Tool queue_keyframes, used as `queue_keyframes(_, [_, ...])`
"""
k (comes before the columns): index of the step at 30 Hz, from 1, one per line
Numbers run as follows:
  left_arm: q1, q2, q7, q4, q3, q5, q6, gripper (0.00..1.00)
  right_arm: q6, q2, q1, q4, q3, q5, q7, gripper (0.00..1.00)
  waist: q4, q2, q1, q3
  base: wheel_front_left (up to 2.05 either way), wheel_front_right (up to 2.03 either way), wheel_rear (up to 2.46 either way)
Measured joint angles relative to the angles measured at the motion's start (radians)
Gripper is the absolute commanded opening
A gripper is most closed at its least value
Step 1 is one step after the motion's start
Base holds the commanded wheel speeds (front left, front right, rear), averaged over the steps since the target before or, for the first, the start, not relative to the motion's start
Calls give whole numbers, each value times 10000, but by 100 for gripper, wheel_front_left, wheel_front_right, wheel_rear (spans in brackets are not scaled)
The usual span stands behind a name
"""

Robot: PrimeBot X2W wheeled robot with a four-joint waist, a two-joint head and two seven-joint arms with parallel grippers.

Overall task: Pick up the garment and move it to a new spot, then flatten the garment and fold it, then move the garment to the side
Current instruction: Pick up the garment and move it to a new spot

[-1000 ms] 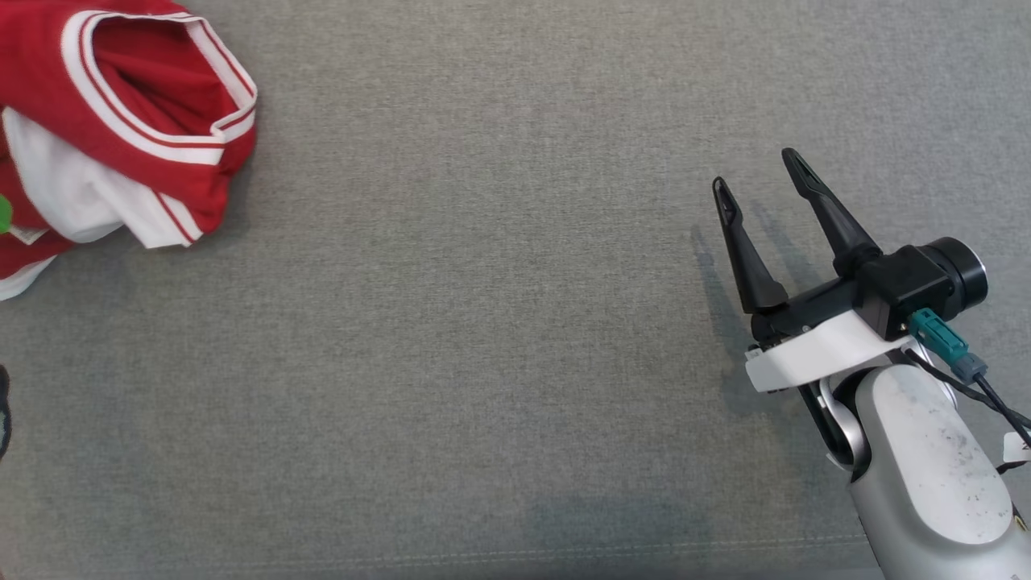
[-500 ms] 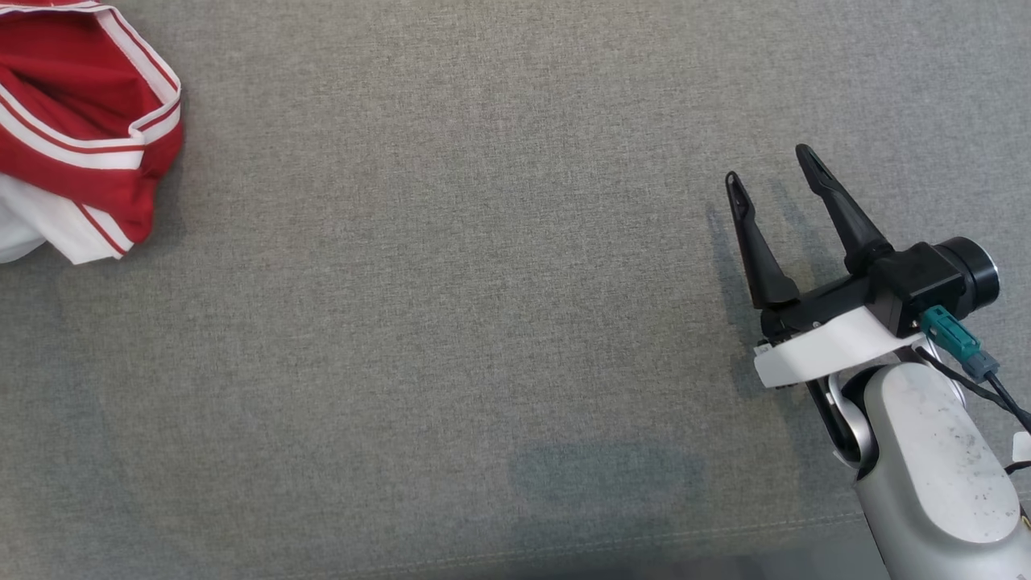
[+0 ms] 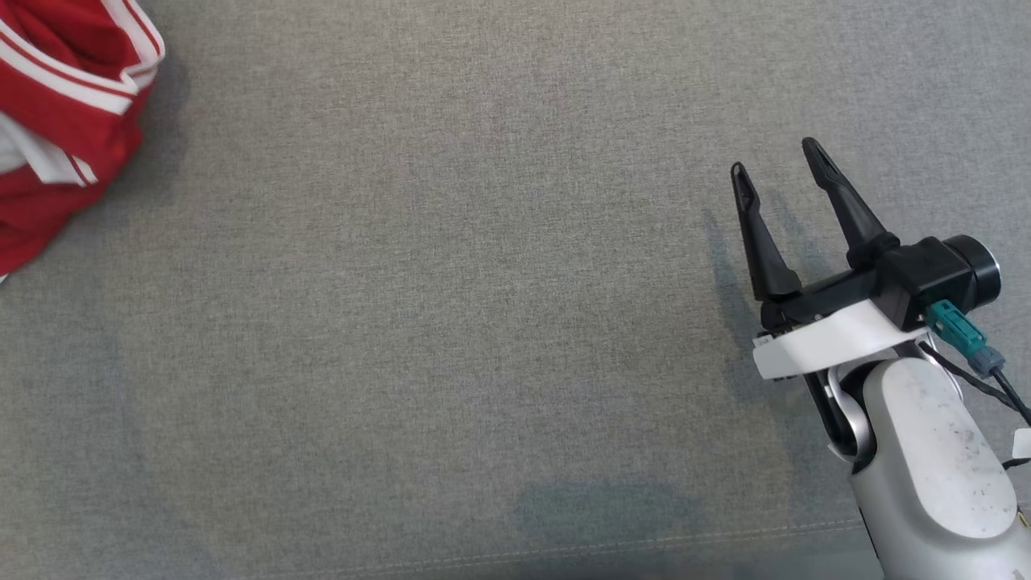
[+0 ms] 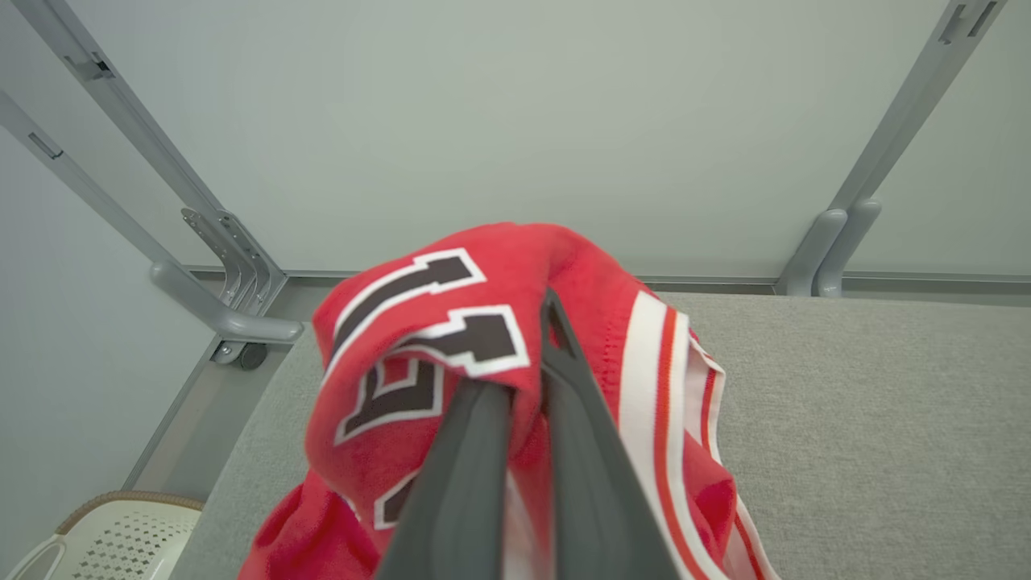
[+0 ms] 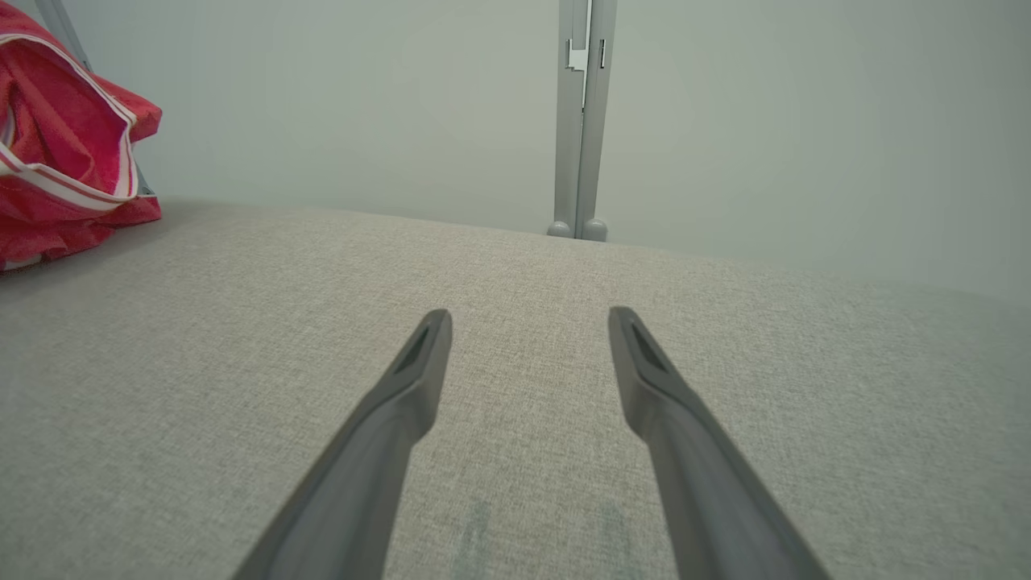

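The garment (image 3: 56, 105) is a red jersey with white stripes, bunched at the upper left of the head view. The left wrist view shows the garment (image 4: 419, 346) with black and white lettering, draped over the fingers of my left gripper (image 4: 527, 354), which is shut on a fold of it and holds it raised above the grey surface. My right gripper (image 3: 777, 157) is open at the right of the head view, raised above the bare grey surface, with nothing between its fingers. From the right wrist view the garment (image 5: 64, 153) hangs at the far left, well away from my right gripper (image 5: 527, 322).
A grey fabric surface (image 3: 451, 306) spreads under everything, with a seam near its front edge. Grey metal posts (image 5: 580, 121) and a pale wall stand behind it. A white perforated basket (image 4: 113, 536) sits on the floor past the surface's left edge.
The garment has shifted left and up in the head view, its shadow now spread on the surface. The left gripper has closed on it. The right gripper has barely moved.
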State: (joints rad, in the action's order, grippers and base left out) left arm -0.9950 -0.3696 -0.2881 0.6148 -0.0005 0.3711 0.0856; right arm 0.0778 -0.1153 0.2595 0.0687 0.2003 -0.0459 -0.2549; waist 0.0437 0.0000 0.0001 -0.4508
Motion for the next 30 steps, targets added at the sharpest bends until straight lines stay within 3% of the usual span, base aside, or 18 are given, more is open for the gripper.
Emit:
queue_keyframes(5, [-766,-226,-104,-391,-362,-117,159,0,0,224,273,38,6,-90,0,100,16,0,1,65,0,0,0])
queue_keyframes(7, [-768,-182,-157,-418,-504,-117,207,0,0,244,267,165,29,-155,0,100,6,0,0,197,0,0,0])
queue_keyframes(9, [-785,-58,-261,-431,-652,-38,242,8,0,286,228,268,48,-213,0,100,-13,0,0,349,0,0,0])
queue_keyframes(11, [-801,188,-403,-479,-819,98,303,5,0,374,187,351,82,-263,0,100,-45,0,0,513,0,0,0])
queue_keyframes(13, [-804,545,-531,-570,-989,445,347,0,0,443,146,401,105,-313,0,100,-93,0,0,682,0,0,0])
queue_keyframes(21, [-516,2545,-1110,-1080,-1764,1975,389,0,0,523,-68,539,236,-535,0,100,-556,0,0,1244,0,0,0])
queue_keyframes(27, [751,4209,-1402,-1639,-3208,2995,389,0,0,543,-315,644,288,-612,0,100,-1098,0,-1,1578,0,0,0])
queue_keyframes(30, [1371,4297,-1685,-2013,-4215,3369,391,0,0,545,-506,690,343,-625,0,100,-1388,1,-1,1743,0,0,0])
